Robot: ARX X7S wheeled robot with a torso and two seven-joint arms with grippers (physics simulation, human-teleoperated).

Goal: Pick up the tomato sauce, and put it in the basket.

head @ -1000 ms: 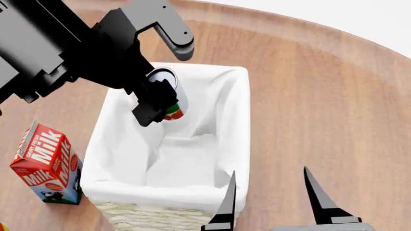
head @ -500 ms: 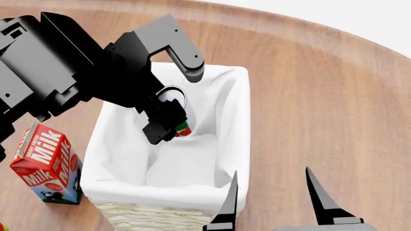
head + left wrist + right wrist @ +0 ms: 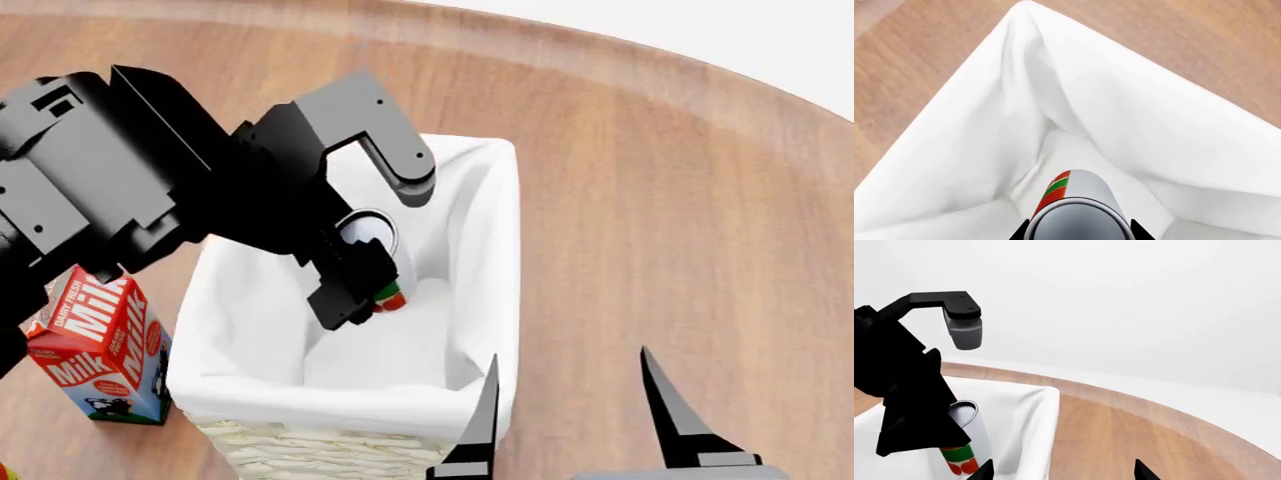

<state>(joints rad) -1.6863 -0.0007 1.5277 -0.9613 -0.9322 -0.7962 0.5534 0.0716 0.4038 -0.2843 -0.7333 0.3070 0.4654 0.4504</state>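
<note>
Inside the basket (image 3: 497, 215), the left gripper (image 3: 358, 285) grips the tomato sauce (image 3: 387, 262), lowered between the cloth walls; pickup looks done, release remains; the right gripper (image 3: 567, 415) waits spread and empty beside the rim.

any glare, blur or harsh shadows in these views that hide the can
Head view: sharp, soft shadows only; the left gripper covers most of the tomato sauce. Left wrist view: flat even light, the can's grey top fills the bottom edge over the basket lining. Right wrist view: no glare.
</note>
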